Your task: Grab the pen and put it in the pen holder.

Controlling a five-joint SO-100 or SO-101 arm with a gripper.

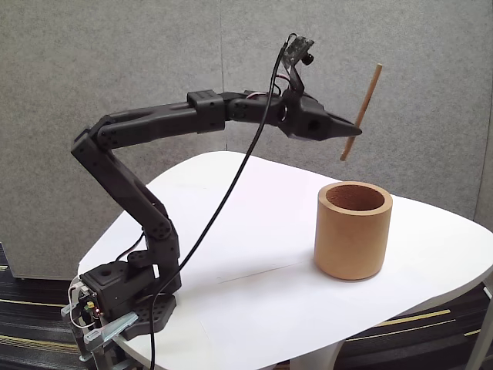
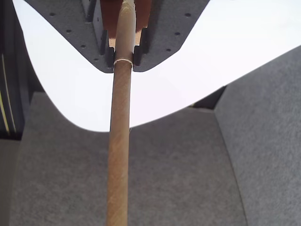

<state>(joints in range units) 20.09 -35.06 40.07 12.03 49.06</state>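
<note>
Here, in the fixed view, the pen holder (image 1: 353,230) stands upright on the white table (image 1: 254,293), nothing visible inside it and no markings. The gripper (image 1: 353,129) is clenched on the pen (image 1: 362,109), tilted, in the air at the holder's twelve o'clock. In the wrist view, the pen (image 2: 120,141) runs from the gripper (image 2: 123,59) toward six o'clock.

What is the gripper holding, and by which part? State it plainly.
The gripper holds the thin light-brown wooden pen, clamped below its middle, nearer the lower end. The pen stands tilted in the air above the thick-walled tan cylindrical pen holder.
</note>
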